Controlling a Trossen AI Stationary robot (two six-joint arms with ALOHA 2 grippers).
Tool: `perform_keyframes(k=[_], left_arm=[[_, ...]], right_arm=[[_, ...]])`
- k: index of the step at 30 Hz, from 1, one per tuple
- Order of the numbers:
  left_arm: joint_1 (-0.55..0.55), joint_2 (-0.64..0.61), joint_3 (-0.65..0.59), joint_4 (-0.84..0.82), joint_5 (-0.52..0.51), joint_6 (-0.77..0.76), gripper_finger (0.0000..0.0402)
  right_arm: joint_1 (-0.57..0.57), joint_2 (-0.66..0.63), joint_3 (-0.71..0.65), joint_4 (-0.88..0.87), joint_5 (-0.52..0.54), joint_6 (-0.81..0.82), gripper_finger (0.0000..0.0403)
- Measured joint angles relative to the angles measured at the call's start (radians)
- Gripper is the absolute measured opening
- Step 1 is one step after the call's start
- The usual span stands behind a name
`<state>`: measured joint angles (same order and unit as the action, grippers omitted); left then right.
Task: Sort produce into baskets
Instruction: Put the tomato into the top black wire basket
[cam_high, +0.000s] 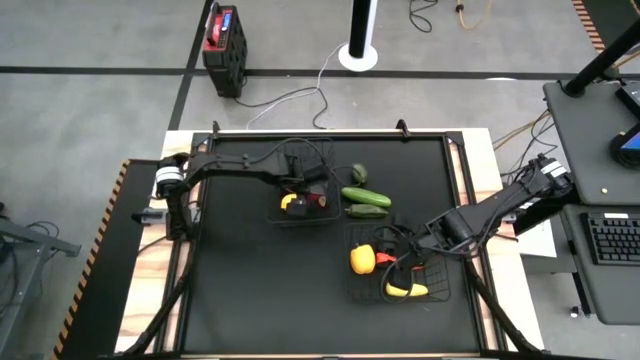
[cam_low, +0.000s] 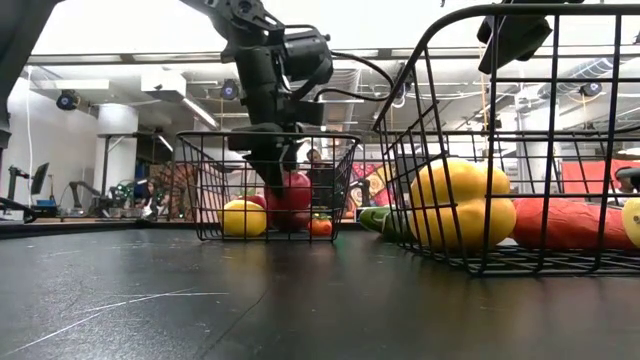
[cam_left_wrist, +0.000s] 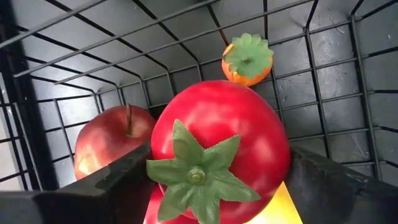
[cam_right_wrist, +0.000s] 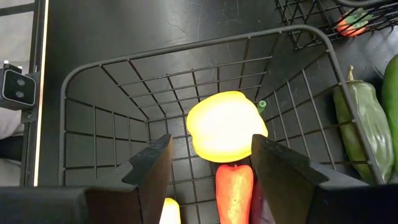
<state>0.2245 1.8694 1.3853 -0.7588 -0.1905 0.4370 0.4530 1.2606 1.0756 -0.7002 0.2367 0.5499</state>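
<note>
left hand (cam_left_wrist: 205, 186): down in far basket (cam_high: 303, 212), closed on tomato (cam_left_wrist: 217, 149); apple (cam_left_wrist: 112, 140) just beside it, small orange fruit (cam_left_wrist: 247, 59) near | right hand (cam_right_wrist: 208, 171): spread open, empty, over near basket (cam_right_wrist: 93, 118), above yellow pepper (cam_right_wrist: 225, 126) and carrot (cam_right_wrist: 233, 190) | green produce (cam_high: 365, 197) on counter (cam_high: 240, 290) between baskets

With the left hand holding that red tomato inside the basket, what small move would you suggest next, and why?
Probably open the left hand and release the tomato: it is already inside the basket, beside the red apple and a small orange fruit, so lifting away should leave it sorted.
</note>
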Motion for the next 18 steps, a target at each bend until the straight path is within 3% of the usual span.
perform_keyframes(k=[10,18], left_arm=[[0.0,0.02,0.0,0.002,0.0,0.0,0.0324],[0.0,0.02,0.002,0.004,0.0,-0.03,0.0326]], right_arm=[[0.0,0.0,0.0,0.001,0.0,0.0,0.0212],[0.0,0.0,0.0,0.001,0.01,0.0,0.0212]])
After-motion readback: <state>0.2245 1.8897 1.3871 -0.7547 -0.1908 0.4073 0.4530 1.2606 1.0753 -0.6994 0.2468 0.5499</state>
